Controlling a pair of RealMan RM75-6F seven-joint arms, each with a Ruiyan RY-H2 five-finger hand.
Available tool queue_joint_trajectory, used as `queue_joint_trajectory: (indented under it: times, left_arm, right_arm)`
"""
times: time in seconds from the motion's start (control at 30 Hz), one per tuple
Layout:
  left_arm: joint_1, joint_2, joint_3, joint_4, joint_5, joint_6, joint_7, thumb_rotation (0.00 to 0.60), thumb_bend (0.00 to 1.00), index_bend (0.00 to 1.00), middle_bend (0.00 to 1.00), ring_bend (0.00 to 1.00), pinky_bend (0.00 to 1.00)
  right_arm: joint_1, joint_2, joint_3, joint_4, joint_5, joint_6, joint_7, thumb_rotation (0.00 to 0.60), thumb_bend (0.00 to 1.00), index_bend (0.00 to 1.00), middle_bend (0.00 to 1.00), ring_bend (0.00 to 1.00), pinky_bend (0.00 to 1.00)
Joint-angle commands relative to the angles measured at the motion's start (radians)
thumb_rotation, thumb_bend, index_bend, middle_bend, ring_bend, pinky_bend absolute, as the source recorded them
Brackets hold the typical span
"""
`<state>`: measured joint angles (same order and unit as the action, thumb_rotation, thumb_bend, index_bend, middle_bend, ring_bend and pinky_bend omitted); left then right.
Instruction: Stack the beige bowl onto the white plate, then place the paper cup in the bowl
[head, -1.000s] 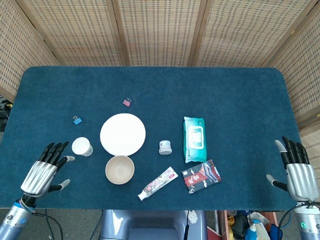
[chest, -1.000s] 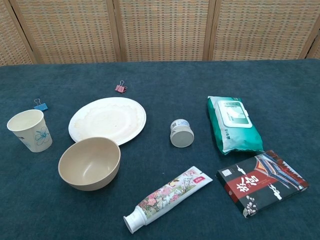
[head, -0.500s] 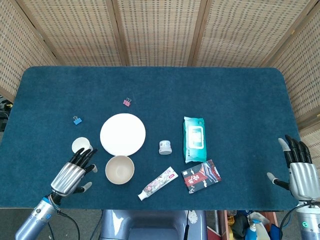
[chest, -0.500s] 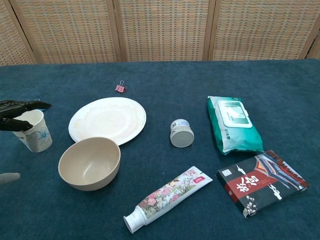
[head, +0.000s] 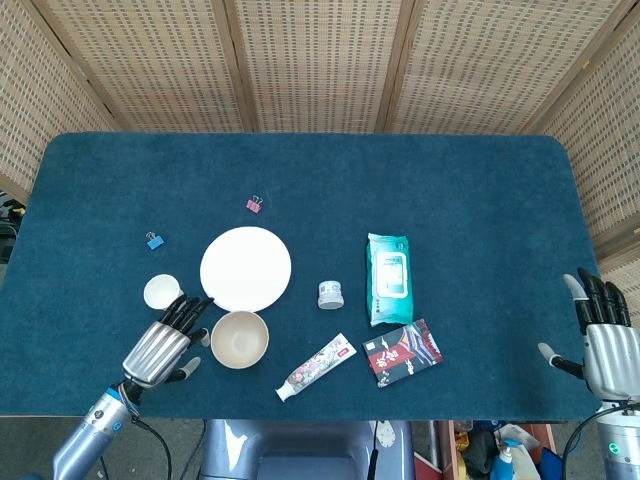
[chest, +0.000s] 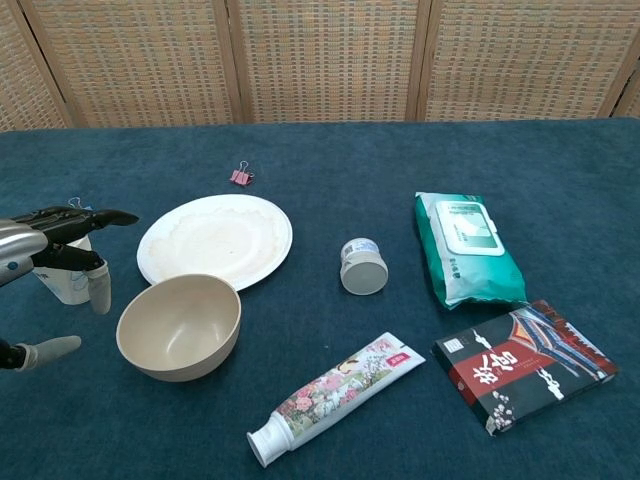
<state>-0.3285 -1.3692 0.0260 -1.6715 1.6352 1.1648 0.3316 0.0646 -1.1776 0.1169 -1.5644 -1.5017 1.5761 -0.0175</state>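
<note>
Left hand (head: 165, 342) hovered, fingers spread, holding nothing; round beige bowl (head: 239, 339) just right of it, paper cup (head: 161, 291) just beyond, round white plate (head: 245, 268) beyond-right. Right hand (head: 604, 345) empty, fingers apart, well apart.

We see the beige bowl (head: 239, 339) upright and empty on the blue cloth, at six o'clock of the white plate (head: 245, 268) and just apart from it. The plate lies flat and bare. The paper cup (head: 162, 292) stands upright at the plate's eight o'clock.
</note>
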Motion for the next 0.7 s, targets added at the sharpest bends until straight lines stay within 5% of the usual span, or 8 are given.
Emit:
queue_joint_trajectory:
  times: [0.03,0.7]
  left_arm:
    - [-0.006,-0.003,0.003,-0.007,-0.011,-0.011,0.012,0.6,0.32,0.46,0.0,0.0,0.0]
    - [-0.044,-0.054,-0.004,0.025,-0.066,-0.061,0.059,0.6,0.36,0.47,0.0,0.0,0.0]
  right_arm:
    - [-0.001,0.001,0.0,-0.001,0.002,-0.001,-0.001,0.6,0.12,0.0,0.0,0.0,0.0]
    - [-0.004,0.003,0.0,0.0,0.007,-0.002,0.0,0.6,0.12,0.0,0.0,0.0,0.0]
